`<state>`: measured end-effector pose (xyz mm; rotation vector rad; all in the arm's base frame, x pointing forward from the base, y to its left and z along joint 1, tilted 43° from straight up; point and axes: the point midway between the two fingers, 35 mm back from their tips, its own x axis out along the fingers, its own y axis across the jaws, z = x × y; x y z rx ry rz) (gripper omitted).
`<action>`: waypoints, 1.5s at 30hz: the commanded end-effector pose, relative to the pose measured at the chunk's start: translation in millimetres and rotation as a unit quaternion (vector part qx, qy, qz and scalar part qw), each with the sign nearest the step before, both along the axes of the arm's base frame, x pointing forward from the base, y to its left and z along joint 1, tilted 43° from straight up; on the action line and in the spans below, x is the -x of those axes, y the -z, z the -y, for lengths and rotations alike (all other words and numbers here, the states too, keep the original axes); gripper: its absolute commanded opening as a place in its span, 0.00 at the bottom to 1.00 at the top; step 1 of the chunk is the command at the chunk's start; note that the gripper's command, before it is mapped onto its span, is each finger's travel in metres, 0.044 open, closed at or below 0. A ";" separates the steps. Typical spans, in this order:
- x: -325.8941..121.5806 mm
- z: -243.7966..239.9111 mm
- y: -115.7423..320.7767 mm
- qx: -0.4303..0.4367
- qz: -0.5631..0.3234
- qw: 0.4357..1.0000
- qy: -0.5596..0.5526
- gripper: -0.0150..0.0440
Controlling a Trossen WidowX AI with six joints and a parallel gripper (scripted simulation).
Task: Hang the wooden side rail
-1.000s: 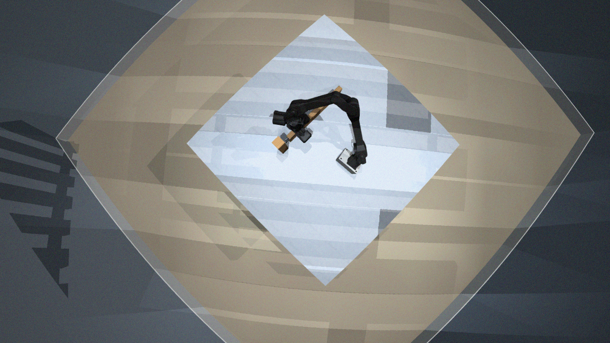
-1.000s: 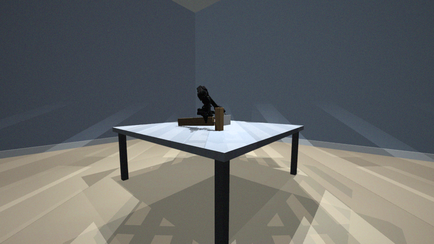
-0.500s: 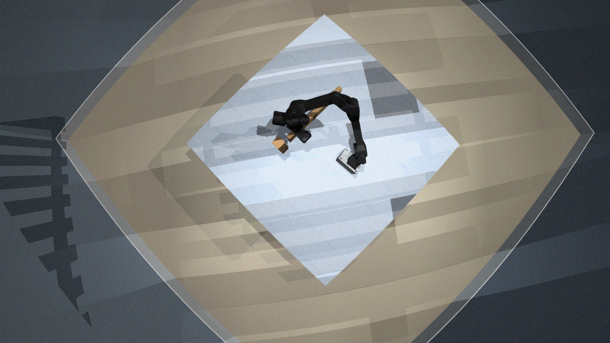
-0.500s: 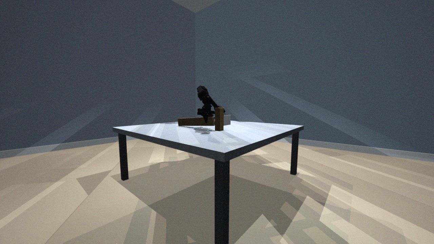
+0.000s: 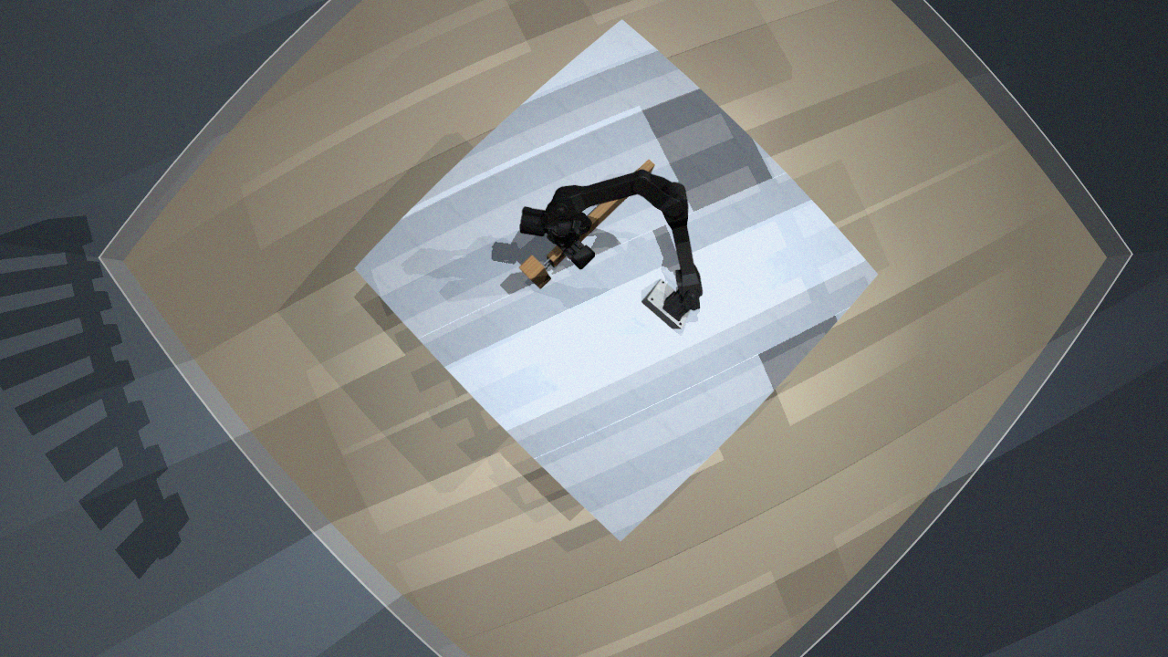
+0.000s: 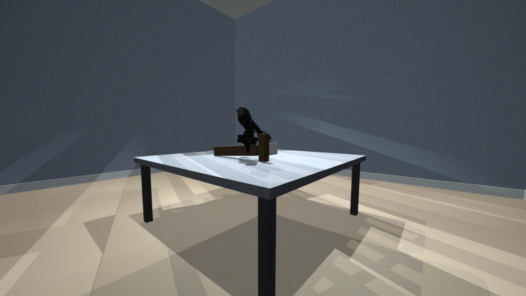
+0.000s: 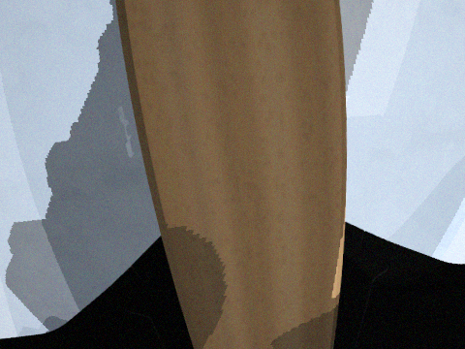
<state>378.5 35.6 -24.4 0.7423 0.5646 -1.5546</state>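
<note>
The wooden side rail runs diagonally under the arm. Its far end is low at the table, and its hook end looks slightly raised. My gripper points down and is shut on the rail near the hook end, one black finger on each side. The wooden headboard post stands upright just beyond that end. The steel hooks show small and grey between rail and post in the top view. The slot and pins are hidden, so I cannot tell whether the hooks sit on the pins.
The arm's pale base plate stands on the table, to the right of the post. The black arm arches over the rail. Striped light and shadows cross the table and floor.
</note>
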 end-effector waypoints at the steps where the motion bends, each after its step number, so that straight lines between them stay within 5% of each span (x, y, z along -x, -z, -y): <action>1: -0.3 -5.2 -0.8 -0.003 0.002 1.000 -0.003 0.25; 45: -0.1 -8.3 2.7 -0.003 0.002 1.000 -0.003 0.25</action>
